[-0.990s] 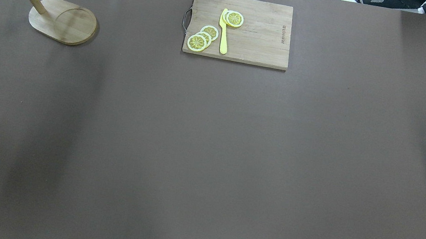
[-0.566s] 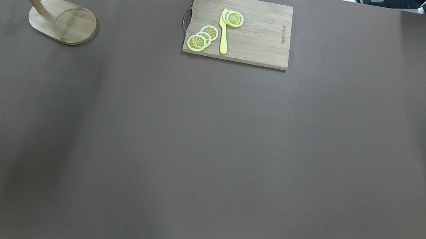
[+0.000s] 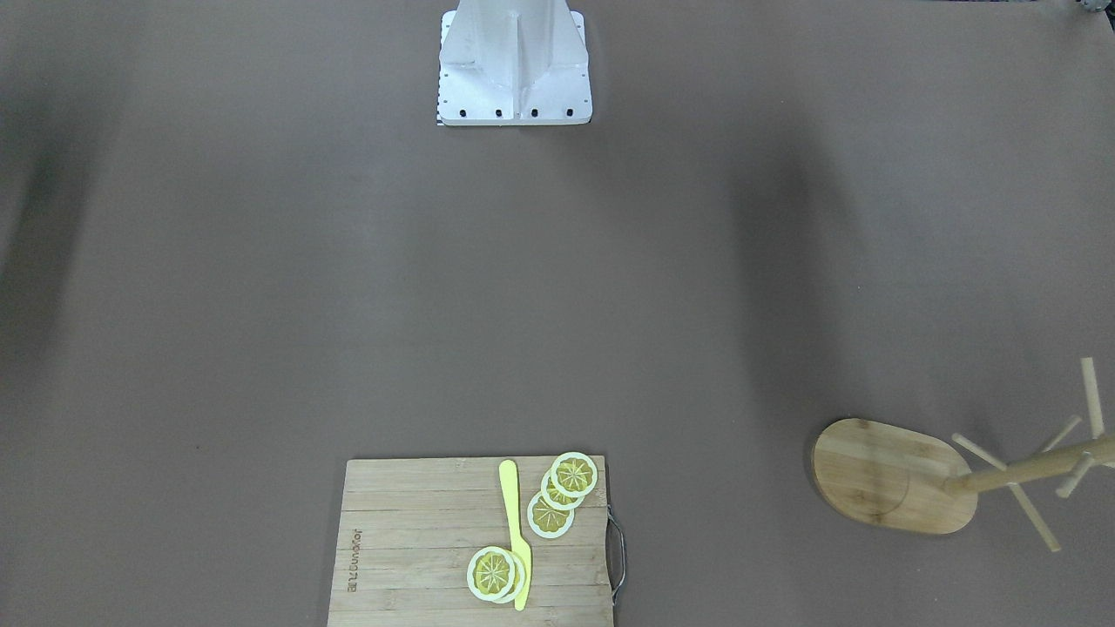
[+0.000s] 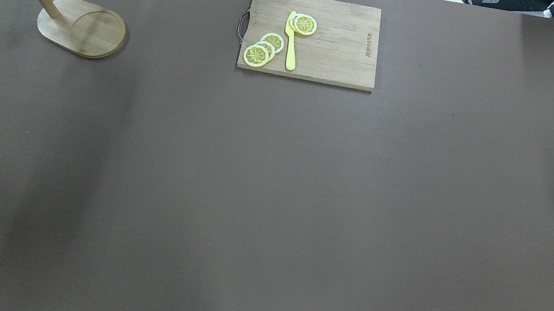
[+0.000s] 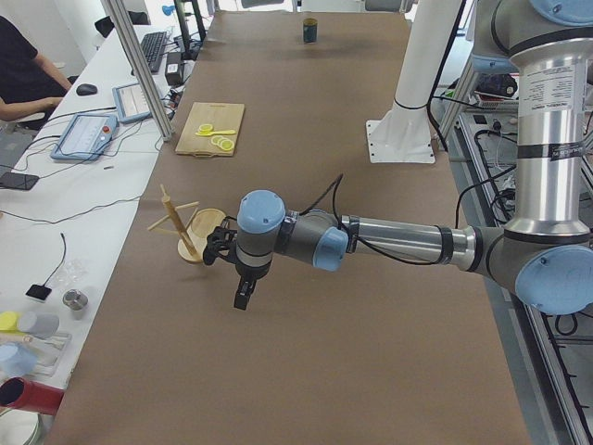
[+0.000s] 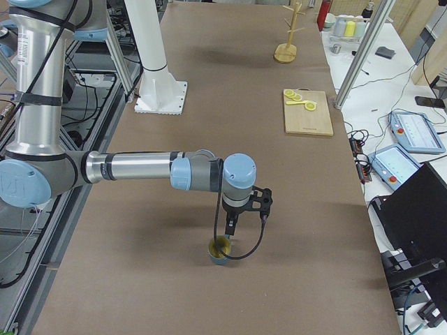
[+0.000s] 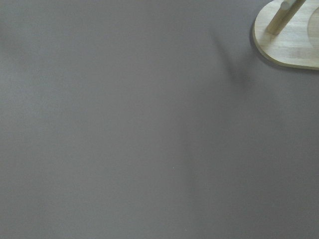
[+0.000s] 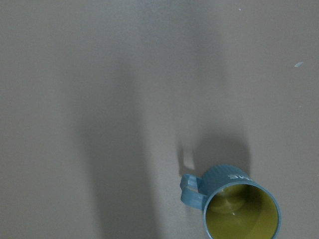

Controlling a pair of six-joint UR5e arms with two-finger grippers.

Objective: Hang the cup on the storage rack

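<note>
The cup (image 8: 238, 205), dark blue-grey with a yellowish inside, stands upright on the brown table with its handle to the left in the right wrist view. It also shows in the exterior right view (image 6: 219, 252) and far off in the exterior left view (image 5: 310, 31). My right gripper (image 6: 229, 230) points down just above and beside its rim; I cannot tell if it is open. The storage rack (image 4: 81, 28), (image 3: 888, 475), (image 5: 185, 234), (image 7: 286, 37) stands at the far left with bare pegs. My left gripper (image 5: 243, 298) hangs over the table near it; I cannot tell if it is open.
A bamboo cutting board (image 4: 335, 48), (image 3: 409, 549) with lemon slices and a yellow knife (image 4: 291, 46) lies at the far middle edge. The robot's white base (image 3: 514, 65) is at the near edge. Operators' desks with gear line the far side (image 5: 88, 130).
</note>
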